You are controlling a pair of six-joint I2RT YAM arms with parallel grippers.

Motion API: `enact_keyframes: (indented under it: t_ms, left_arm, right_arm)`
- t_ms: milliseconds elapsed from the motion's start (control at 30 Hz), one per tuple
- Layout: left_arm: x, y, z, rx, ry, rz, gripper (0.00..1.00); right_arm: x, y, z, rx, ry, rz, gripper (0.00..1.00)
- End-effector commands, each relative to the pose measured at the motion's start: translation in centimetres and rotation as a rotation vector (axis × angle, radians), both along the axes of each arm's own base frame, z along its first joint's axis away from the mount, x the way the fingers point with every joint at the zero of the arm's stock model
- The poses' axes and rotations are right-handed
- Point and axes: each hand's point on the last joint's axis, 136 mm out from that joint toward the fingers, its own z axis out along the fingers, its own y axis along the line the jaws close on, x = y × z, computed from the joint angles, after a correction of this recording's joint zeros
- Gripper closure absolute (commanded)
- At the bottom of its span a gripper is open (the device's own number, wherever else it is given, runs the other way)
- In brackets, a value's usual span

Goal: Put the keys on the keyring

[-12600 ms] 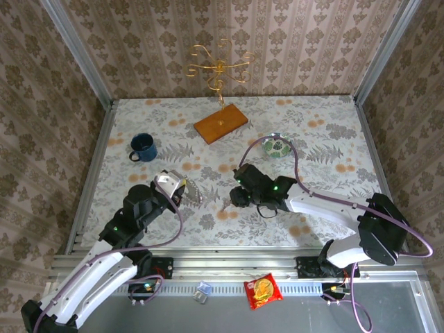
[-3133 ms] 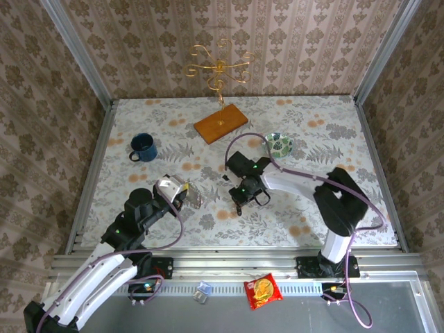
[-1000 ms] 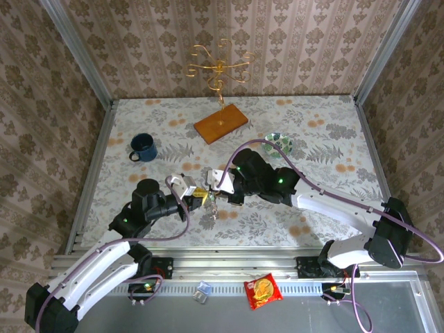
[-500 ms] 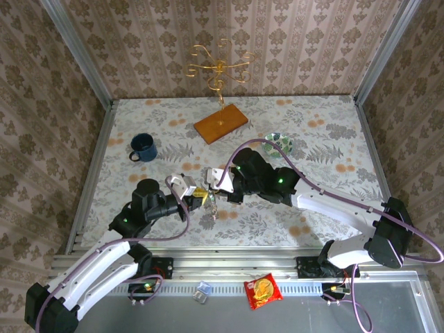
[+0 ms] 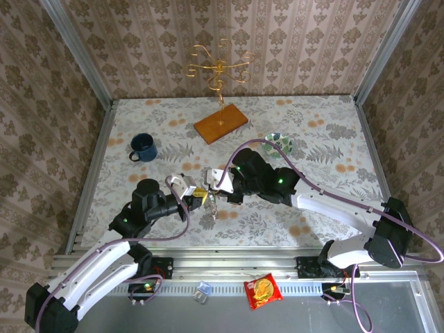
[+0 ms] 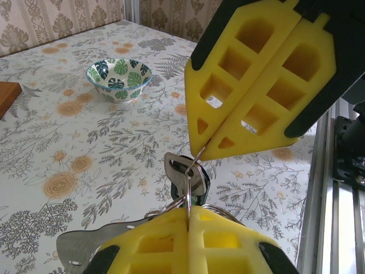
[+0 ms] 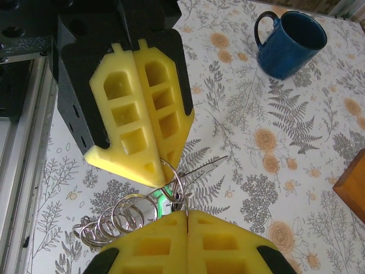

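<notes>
Floral worktop [image 5: 326, 139] between wallpapered walls. Above its middle the left end effector [image 6: 188, 212] and right end effector [image 6: 203, 149] meet tip to tip. Both are pinched fully closed on the wire of the keyring [image 7: 170, 181], which hangs clear of the surface.

The keys dangle just beneath. The dark-headed key [image 6: 191, 174] shows steel, and the green-headed key [image 7: 161, 198] is only a glimpse behind the loops. I cannot tell whether either is fully threaded.

Likely risks:
- Pulling the tips apart could spring the thin wire out of one pinch.
- A half-threaded key could slide off and drop.
- The close-set yellow fingers could collide.

Count:
- two end effectors
- two keys
- one keyring with a coil of loops [image 7: 111, 222]
- one blue mug [image 7: 291, 43]
- one patterned bowl [image 6: 118, 77]
- one wooden board [image 5: 220, 125]
- one gold wire stand [image 5: 218, 66]
- one snack packet [image 5: 263, 290]
</notes>
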Motion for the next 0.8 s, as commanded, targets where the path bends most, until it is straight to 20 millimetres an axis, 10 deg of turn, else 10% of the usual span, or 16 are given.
enact_keyframes:
  t_ms: [0,767]
  left_arm:
    - [0.2,-0.4,2.1,-0.047,-0.047,-0.006,1.00]
    - [0.0,-0.5,2.4,-0.054,-0.053,-0.019,1.00]
  right_arm:
    - [-0.4,0.8,1.1,0.027,-0.002,0.038,1.00]
    - [0.0,1.2,0.2,-0.001,-0.019,0.024,1.00]
